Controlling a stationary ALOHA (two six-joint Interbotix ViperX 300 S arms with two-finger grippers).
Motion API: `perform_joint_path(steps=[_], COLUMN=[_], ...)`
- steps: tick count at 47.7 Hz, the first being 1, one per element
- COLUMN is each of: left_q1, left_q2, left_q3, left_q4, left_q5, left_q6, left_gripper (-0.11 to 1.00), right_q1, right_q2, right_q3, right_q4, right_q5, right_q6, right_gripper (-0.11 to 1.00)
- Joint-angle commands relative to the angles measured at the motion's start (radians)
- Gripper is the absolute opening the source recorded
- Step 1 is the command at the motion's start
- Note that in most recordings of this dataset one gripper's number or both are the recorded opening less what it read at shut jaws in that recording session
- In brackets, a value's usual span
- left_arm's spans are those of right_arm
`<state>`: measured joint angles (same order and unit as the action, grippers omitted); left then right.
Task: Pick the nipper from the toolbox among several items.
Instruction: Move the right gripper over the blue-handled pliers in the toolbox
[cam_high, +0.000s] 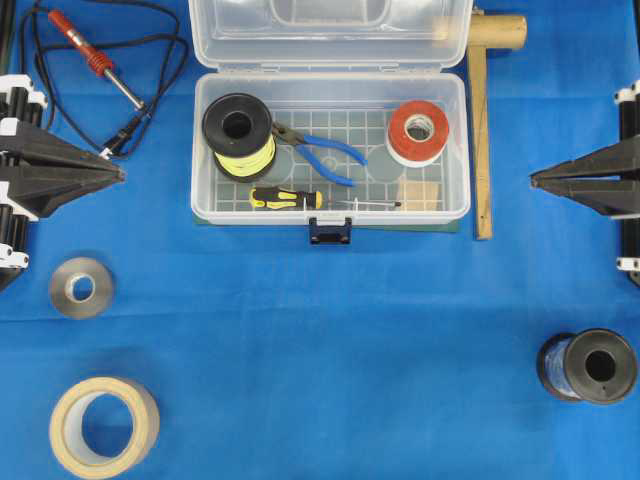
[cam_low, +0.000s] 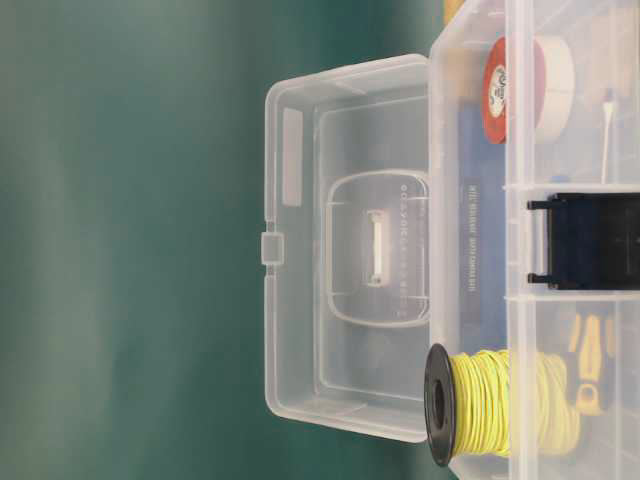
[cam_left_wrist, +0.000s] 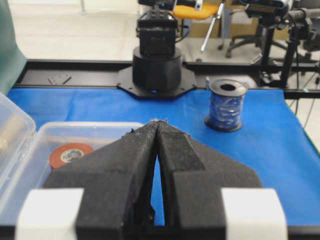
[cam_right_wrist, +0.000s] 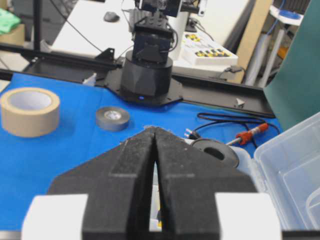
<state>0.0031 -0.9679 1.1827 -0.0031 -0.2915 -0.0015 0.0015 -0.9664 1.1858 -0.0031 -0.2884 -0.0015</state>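
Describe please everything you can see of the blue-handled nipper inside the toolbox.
The nipper is a slim long-nose plier with dark pointed metal jaws and two curved bright blue handles, slightly spread. It lies flat on the gridded floor of the open clear toolbox, near the middle. Its jaws point left to the black spool of yellow wire, seemingly touching it; the handles reach right. The black-and-yellow screwdriver lies just in front of it. No gripper is near it.

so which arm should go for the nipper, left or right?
Probably left. The nipper lies in the toolbox left of centre, against the yellow wire spool, nearer the left end effector. Right end effector is farther. Both are shut, parked outside.
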Motion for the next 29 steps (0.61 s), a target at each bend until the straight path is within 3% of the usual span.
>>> perform_joint_path(steps=[1, 5, 12, 27, 29], left_q1=[0.002, 0.002, 0.002, 0.005, 0.005], left_q2=[0.009, 0.011, 0.011, 0.017, 0.017], left_q3=[-0.014, -0.014, -0.014, -0.012, -0.012], left_q4=[-0.032, -0.034, -0.032, -0.034, -0.034], left_q5=[-0.006, -0.006, -0.006, -0.006, -0.006], left_q6=[0.006, 0.005, 0.006, 0.006, 0.006], left_gripper=[0.0, 0.0, 0.0, 0.0, 0.0], right_q1=[-0.003, -0.012, -0.097, -0.219, -0.232], right_q2=[0.02, 0.038, 0.114, 0.403, 0.449], right_q3=[-0.031, -0.061, -0.164, -0.43, -0.46], right_q4=[0.002, 0.003, 0.021, 0.009, 0.006], right_q5=[0.002, 0.052, 0.216, 0.48, 0.499], right_q6=[0.008, 0.011, 0.031, 0.028, 0.028], right_gripper=[0.0, 0.0, 0.0, 0.01, 0.05])
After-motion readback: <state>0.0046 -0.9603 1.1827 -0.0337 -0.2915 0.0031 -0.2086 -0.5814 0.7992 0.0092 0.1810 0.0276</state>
